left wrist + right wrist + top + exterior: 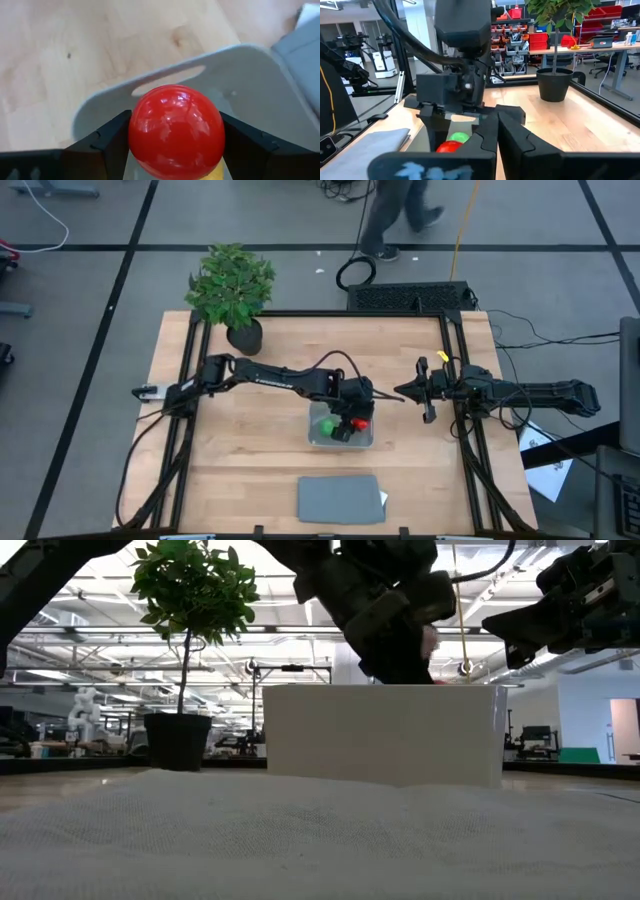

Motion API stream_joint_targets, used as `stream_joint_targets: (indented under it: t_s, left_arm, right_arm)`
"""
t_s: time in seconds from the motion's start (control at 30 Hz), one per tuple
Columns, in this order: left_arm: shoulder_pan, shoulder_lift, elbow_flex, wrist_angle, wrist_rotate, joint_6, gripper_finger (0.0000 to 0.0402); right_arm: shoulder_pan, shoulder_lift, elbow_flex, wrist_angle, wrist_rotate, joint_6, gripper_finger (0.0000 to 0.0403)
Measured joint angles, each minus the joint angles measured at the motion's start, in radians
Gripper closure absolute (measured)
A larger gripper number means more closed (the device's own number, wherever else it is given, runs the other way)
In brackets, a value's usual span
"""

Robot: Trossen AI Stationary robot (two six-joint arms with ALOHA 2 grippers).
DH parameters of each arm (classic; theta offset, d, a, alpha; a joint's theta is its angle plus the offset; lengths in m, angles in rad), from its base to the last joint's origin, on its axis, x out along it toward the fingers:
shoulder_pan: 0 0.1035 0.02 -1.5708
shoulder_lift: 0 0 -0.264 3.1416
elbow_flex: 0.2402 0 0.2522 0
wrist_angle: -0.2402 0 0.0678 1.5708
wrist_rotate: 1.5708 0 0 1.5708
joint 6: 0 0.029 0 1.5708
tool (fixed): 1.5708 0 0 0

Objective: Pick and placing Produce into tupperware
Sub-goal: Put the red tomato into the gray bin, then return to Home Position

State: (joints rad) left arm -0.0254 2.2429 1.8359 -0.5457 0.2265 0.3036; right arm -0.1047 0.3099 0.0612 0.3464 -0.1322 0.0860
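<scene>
High view
- Worktop (pixel 250 470): pale wood, both arms over it.
- Tub (pixel 322 440): pale grey, at mid-worktop, just ahead of the grey cloth (pixel 340 498).
- Green ball (pixel 325 424): lay inside the tub.
- Left gripper (pixel 356 423): reached over the tub, red ball (pixel 361 423) at its tip.
- Right gripper (pixel 405 392): hung just beside the tub's right, apart from it.
- Plant (pixel 233 288): potted, at the far left corner.

Low view
- Tub (pixel 380 732): pale wall seen side-on, left gripper (pixel 398 668) dipping behind its rim.
- Plant (pixel 183 600): stood left of the tub.

Left wrist view
- Red ball (pixel 176 131): clamped between both fingers (pixel 105 145), touching each, over the tub (pixel 260 75).
- Yellow piece (pixel 216 173): a sliver showed under the ball.

Right wrist view
- Right gripper (pixel 496 127): fingers closed together, empty.
- Red ball (pixel 450 146): under the left gripper (pixel 451 132), green ball (pixel 459 136) just behind.
</scene>
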Motion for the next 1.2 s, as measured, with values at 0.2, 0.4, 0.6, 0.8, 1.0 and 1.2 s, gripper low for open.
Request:
stream_joint_targets:
  t_s: [0.2, 0.4, 0.6, 0.8, 1.0, 1.2]
  left_arm:
    - [-0.002, 0.032, 0.0, 0.016, 0.013, 0.002, 0.0147]
    - [0.0, 0.051, 0.0, 0.013, 0.012, -0.007, 0.0147]
    - [0.0, 0.051, 0.0, 0.018, 0.009, 0.004, 0.0146]
    - [0.0, 0.051, 0.0, 0.027, 0.001, 0.001, 0.0146]
    - [0.001, 0.051, 0.0, 0.026, 0.033, -0.002, 0.0124]
    - [-0.002, 0.05, 0.0, 0.026, 0.034, -0.001, 0.0096]
  right_arm:
    - [0.0, 0.0, 0.0, -0.001, 0.0, 0.0, 0.0403]
    - [0.0, 0.0, 0.0, 0.0, 0.0, 0.0, 0.0403]
    - [0.0, 0.0, 0.0, 0.0, 0.0, 0.0, 0.0403]
    - [0.0, 0.0, 0.0, 0.0, 0.0, 0.0, 0.0403]
    - [0.0, 0.0, 0.0, 0.0, 0.0, 0.0, 0.0403]
    - [0.0, 0.0, 0.0, 0.0, 0.0, 0.0, 0.0403]
